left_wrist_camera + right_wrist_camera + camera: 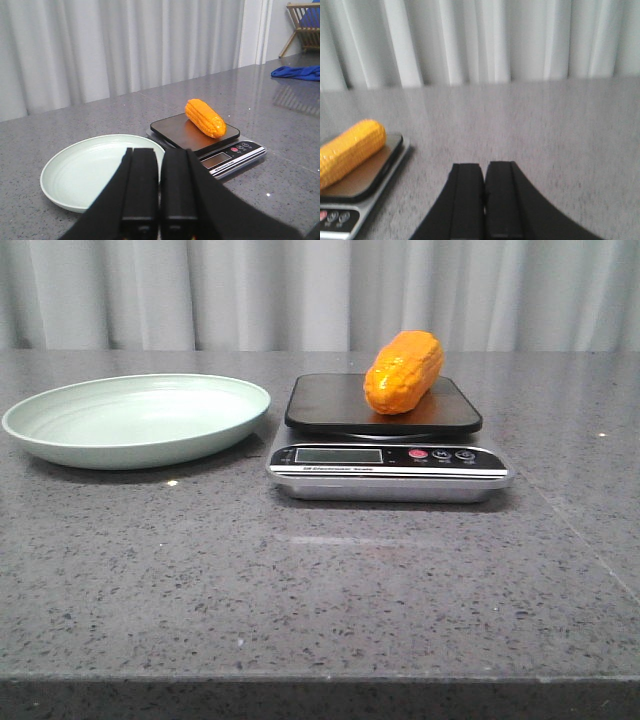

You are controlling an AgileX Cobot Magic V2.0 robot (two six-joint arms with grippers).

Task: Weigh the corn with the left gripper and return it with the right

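The orange-yellow corn (404, 371) lies on the dark platform of the kitchen scale (385, 455), toward its right side. It also shows in the left wrist view (205, 117) and the right wrist view (350, 151). My left gripper (159, 152) is shut and empty, held back over the near rim of the pale green plate (95, 167). My right gripper (484, 167) is shut and empty, over bare table to the right of the scale (350, 200). Neither gripper shows in the front view.
The pale green plate (60, 435) sits left of the scale and holds nothing. White curtains hang behind the grey stone table (320, 590). A blue cloth (297, 73) and a wooden rack (304, 22) lie far off to the right.
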